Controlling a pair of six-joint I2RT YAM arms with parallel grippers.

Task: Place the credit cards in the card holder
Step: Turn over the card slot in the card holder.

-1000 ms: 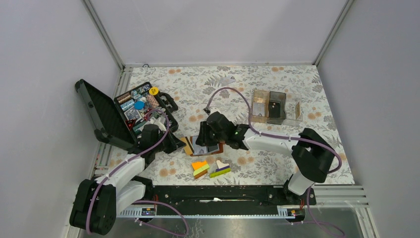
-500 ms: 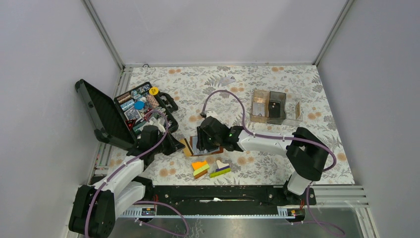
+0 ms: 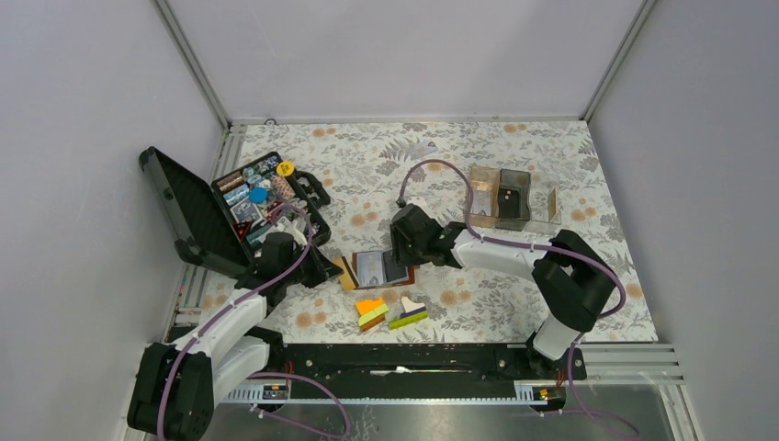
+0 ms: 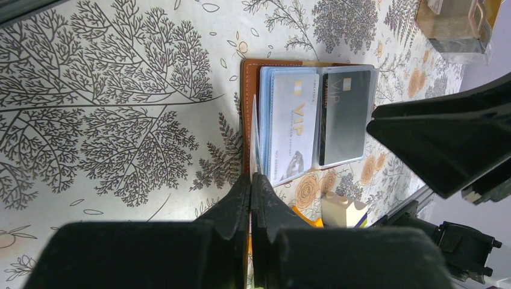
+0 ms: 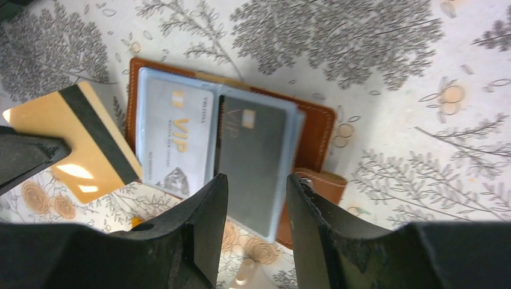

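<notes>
The brown leather card holder (image 5: 319,129) lies open on the floral cloth, also seen in the top view (image 3: 410,278). Its clear sleeves hold a light grey credit card (image 5: 178,135) and a dark one (image 5: 253,153), both marked VIP. My left gripper (image 4: 250,177) is shut on a tan card (image 5: 90,141) with a black stripe, held on edge at the holder's left side (image 3: 346,273). Just right of the holder, my right gripper (image 5: 257,179) hovers open over the dark card's end, with nothing between its fingers.
An open black tool case (image 3: 197,211) full of small parts sits behind my left arm. Orange, green and purple blocks (image 3: 390,312) lie just in front of the holder. Clear and brown compartment boxes (image 3: 510,196) stand at the back right.
My right gripper has drawn back to the right off the card holder with its jaws wider, uncovering the two cards in the sleeves. The left gripper has stayed put.
</notes>
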